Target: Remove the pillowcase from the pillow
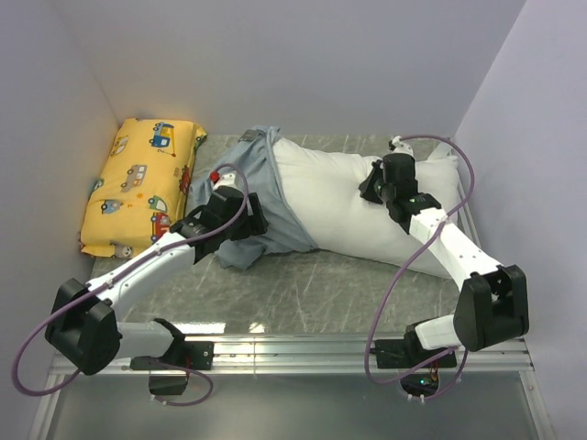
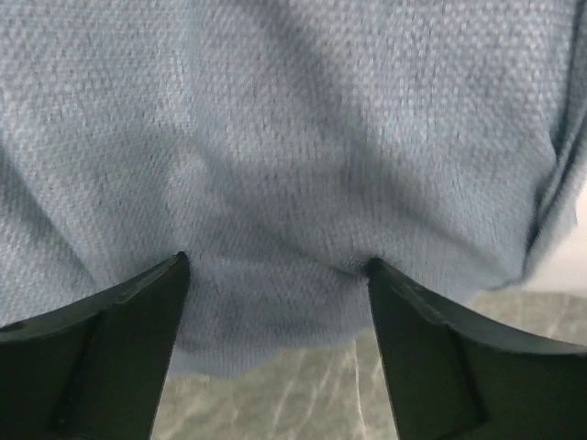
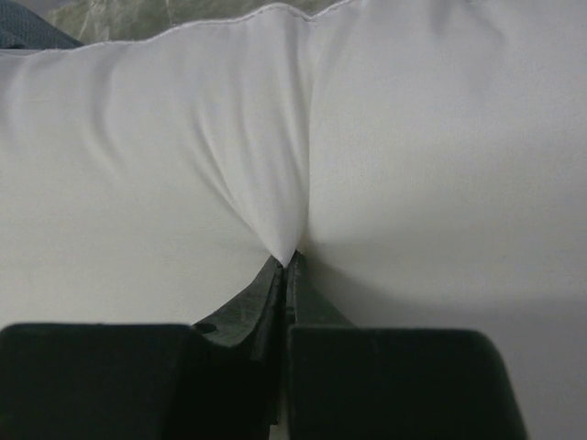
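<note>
The grey-blue pillowcase is bunched over the left end of the white pillow, whose right part lies bare across the table. My left gripper sits at the near edge of the bunched fabric with its jaws wide apart. In the left wrist view the pillowcase fills the frame, and the left gripper touches it with both tips, nothing pinched. My right gripper rests on the pillow's middle. In the right wrist view the right gripper is shut on a pinched fold of the pillow.
A yellow cushion printed with cartoon cars lies against the left wall. Walls close in the table at left, back and right. The right arm's purple cable loops over the pillow's right end.
</note>
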Available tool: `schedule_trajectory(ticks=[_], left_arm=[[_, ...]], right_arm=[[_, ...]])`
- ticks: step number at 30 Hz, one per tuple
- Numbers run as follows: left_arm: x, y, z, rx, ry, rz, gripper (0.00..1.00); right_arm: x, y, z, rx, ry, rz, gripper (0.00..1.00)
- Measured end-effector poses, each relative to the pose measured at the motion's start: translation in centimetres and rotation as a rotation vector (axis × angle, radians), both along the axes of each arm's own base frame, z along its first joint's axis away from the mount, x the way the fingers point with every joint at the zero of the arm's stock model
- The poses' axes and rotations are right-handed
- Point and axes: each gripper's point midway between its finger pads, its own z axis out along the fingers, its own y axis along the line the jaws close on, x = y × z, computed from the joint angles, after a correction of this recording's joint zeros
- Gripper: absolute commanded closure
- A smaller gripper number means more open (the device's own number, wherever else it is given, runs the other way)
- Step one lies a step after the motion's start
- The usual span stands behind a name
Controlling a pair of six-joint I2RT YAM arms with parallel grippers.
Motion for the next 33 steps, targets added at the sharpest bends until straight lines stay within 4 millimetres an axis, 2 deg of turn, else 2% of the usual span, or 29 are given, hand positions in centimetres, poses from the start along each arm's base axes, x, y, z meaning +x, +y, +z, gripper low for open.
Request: schedule_trajectory(ticks=[2, 3, 4, 5, 6, 7, 9, 12, 16, 18, 21, 24, 26, 28, 29, 30, 31, 33], left_arm=[[0.6, -0.2, -0.4, -0.01, -0.001, 0.024, 0.36], [1.0, -0.4, -0.5, -0.014, -0.004, 0.032, 0.62], [1.2, -0.5, -0.7, -0.022, -0.004, 0.042, 0.73], [1.4, -0.5, -0.8, -0.02, -0.007, 0.044, 0.9], [1.5, -0.6, -0.7, -0.026, -0.011, 0.05, 0.96], [1.7, -0.6, -0.6, -0.027, -0.017, 0.052, 0.99], [1.9, -0.6, -0.5, -0.024, -0.029, 0.055, 0.99], [2.1, -0.5, -0.4, -0.022, -0.035, 0.06, 1.0], [2.2, -0.4, -0.4, -0.017, -0.04, 0.068, 1.0], [2.3, -0.3, -0.4, -0.013, -0.044, 0.073, 1.0], [2.4, -0.1, -0.3, -0.008, -0.05, 0.078, 1.0], [2.4, -0.1, -0.2, -0.005, -0.052, 0.076, 1.0], [2.4, -0.1, -0.2, -0.002, -0.052, 0.073, 0.99], [2.4, -0.1, -0.2, 0.003, -0.055, 0.07, 1.0], [2.4, 0.0, -0.2, 0.009, -0.057, 0.07, 0.99], [2.5, 0.2, -0.1, 0.017, -0.059, 0.074, 1.0], [2.7, 0.4, 0.1, 0.021, -0.062, 0.08, 1.0], [3.2, 0.9, 0.7, 0.027, -0.069, 0.093, 1.0]], right_arm=[[0.0, 0.1, 0.1, -0.008, 0.0, 0.0, 0.83], [-0.1, 0.4, 0.2, -0.018, 0.001, 0.006, 0.65], [-0.1, 0.5, 0.3, -0.023, 0.001, 0.004, 0.55], [-0.2, 0.7, 0.4, -0.041, 0.0, 0.005, 0.47], [-0.4, 1.0, 0.5, -0.064, -0.001, 0.011, 0.35], [-0.6, 1.4, 0.8, -0.088, -0.003, 0.018, 0.29], [-1.2, 2.6, 1.4, -0.138, -0.017, 0.05, 0.18], [-2.4, 5.1, 2.7, -0.198, -0.045, 0.117, 0.09], [-3.8, 8.1, 3.6, -0.238, -0.064, 0.209, 0.05], [-4.3, 9.8, 3.0, -0.244, -0.051, 0.259, 0.04], [-4.8, 11.9, 0.6, -0.278, -0.005, 0.32, 0.04], [-4.9, 12.7, -1.7, -0.329, 0.031, 0.33, 0.03], [-4.9, 12.9, -2.0, -0.342, 0.03, 0.33, 0.06], [-4.7, 13.0, -1.8, -0.353, 0.024, 0.327, 0.39], [-4.4, 13.0, -1.8, -0.362, 0.023, 0.323, 0.62], [-4.1, 13.0, -1.8, -0.369, 0.024, 0.315, 0.92], [-3.8, 13.0, -1.9, -0.373, 0.026, 0.307, 1.0], [-3.1, 12.6, -2.2, -0.365, 0.037, 0.285, 1.0]])
